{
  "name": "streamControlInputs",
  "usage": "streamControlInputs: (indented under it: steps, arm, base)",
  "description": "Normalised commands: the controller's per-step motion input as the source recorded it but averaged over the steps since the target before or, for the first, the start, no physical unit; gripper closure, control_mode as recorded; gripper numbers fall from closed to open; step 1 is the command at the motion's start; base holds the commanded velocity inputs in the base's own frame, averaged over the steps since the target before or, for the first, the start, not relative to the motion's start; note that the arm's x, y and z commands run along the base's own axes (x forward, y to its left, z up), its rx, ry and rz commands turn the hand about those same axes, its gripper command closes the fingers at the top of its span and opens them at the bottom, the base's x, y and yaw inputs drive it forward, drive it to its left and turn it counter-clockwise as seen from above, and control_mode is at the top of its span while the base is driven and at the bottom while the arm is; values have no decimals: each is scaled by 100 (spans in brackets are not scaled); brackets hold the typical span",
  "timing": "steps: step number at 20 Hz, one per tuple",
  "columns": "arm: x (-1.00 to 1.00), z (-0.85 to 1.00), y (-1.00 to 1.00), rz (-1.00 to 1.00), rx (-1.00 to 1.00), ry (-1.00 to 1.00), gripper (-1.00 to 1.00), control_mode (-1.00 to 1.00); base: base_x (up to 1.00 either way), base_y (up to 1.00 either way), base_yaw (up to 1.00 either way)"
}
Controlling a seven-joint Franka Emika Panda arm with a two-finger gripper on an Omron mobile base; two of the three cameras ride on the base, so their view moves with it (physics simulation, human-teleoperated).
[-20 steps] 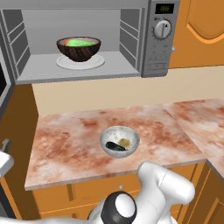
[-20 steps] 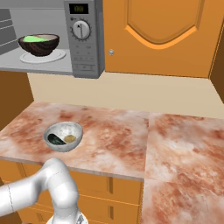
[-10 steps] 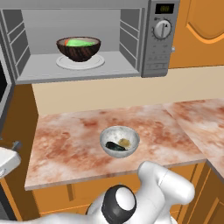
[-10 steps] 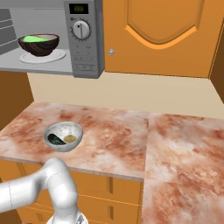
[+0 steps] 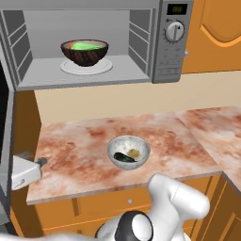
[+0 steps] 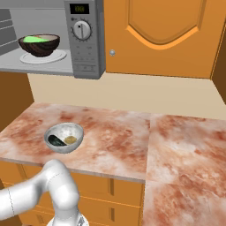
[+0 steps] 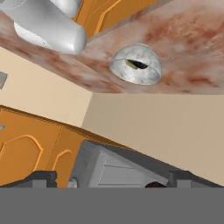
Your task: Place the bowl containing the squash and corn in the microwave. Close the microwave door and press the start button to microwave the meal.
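I see the counter [image 7: 183, 39] inverted across the 12 o'clock edge, pale speckled bowl [image 7: 135, 65] hanging off it just right of centre. Beige wall [image 7: 166, 127] below. Orange cabinet doors [image 7: 30, 148] at 8 o'clock, grey microwave [image 7: 118, 168] at 6. Fingertips [image 7: 43, 178] spread wide at bottom corners.

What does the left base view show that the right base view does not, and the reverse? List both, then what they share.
Left base view: the open microwave door at the left edge, and the oven cavity's right wall.

Right base view: the full arched panel of the orange cabinet door, and the wide counter stretch to the right.

Both: the microwave standing open, the bowl with the corn on its white turntable plate, and the grey speckled bowl on the counter.
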Motion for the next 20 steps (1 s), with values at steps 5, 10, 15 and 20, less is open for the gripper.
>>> streamControlInputs:
  steps: [5,10,15,20]
  arm:
    - [24,100,-88,-14,0,42,-100,-100]
    - [21,100,-95,-14,0,45,-100,-100]
    - [26,100,-99,-15,0,48,-100,-100]
    - [24,100,-100,-15,0,46,-100,-100]
  base:
    - [0,0,0]
    - [0,0,0]
    - [0,0,0]
    - [0,0,0]
